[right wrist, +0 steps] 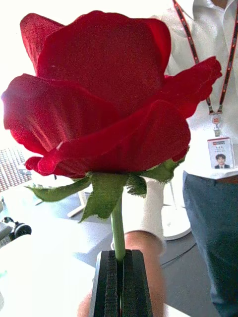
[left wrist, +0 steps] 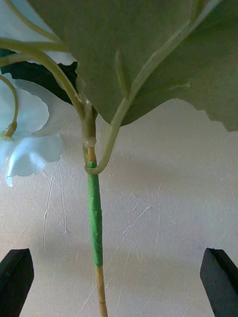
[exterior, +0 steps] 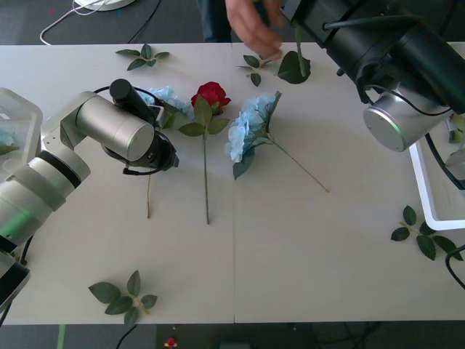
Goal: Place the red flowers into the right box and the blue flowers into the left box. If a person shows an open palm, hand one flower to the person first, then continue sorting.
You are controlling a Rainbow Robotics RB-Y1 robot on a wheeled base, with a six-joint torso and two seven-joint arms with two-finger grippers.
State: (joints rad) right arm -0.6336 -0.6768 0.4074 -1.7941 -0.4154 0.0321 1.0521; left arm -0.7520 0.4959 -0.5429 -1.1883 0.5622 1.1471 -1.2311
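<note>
While the right tool [right wrist: 120, 282] sits clenched on the green stem of a red rose [right wrist: 104, 94], the bloom stands upright above its black fingers [right wrist: 106, 285]. Behind that rose, a person in a white shirt and dark blue trousers [right wrist: 213, 233], with their forearm just past the fingers. In the front view the person's hand [exterior: 251, 29] reaches down at the far edge of the counter [exterior: 290, 254], touching or just beside the stem and leaf [exterior: 294, 67] held out from the right arm.

Left tool [left wrist: 119, 277] released, fingers wide apart on either side of a thin stem [left wrist: 95, 223] wrapped in green tape; stem lies on the counter between them, not gripped. Pale blue petals [left wrist: 25, 133] and a big green leaf [left wrist: 148, 54] just beyond. In the front view the left arm's wrist covers part of a blue flower [exterior: 168, 98].

Landmark: second red rose [exterior: 211, 94] lying mid-counter, stem toward the robot. That blue flower is just left of it, touching its leaves. Another blue flower [exterior: 251, 123] just right of it, stem angled away to the right. Right box [exterior: 429, 189] well to its right at the counter edge; left box [exterior: 18, 109] well to its left. Loose leaf sprigs [exterior: 125, 294] are scattered well apart from it.
</note>
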